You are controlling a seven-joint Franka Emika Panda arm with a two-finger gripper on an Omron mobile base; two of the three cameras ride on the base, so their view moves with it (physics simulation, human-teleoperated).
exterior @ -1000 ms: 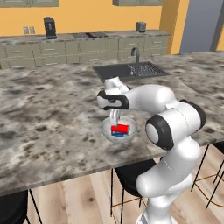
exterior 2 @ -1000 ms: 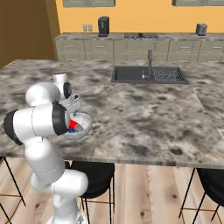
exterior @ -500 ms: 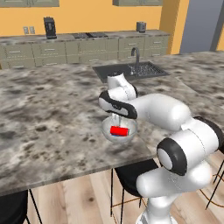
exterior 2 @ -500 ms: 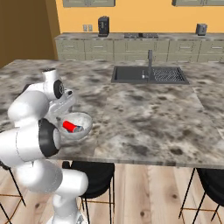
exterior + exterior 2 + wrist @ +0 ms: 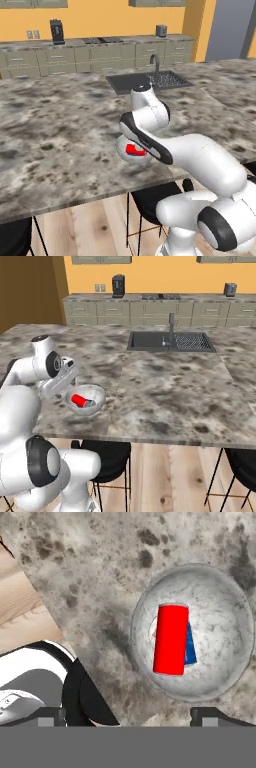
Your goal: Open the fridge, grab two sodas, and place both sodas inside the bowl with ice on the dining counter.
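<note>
1. Cans: two, one red can (image 5: 170, 639) and one blue can (image 5: 190, 646), both lying in the bowl, the red on top of the blue.
2. Bowls: one pale bowl (image 5: 220, 607), near the front edge of the dining counter (image 5: 165, 386).
3. Sinks: one dark sink (image 5: 170, 341) set into the counter toward its far edge, with one faucet (image 5: 171, 326).
4. Stools: two dark stools (image 5: 107, 453) tucked under the counter's front edge, counted in the right base view.
5. Dark appliances on the back cabinets: two, a coffee maker (image 5: 118, 285) and a smaller one (image 5: 230, 289).
</note>
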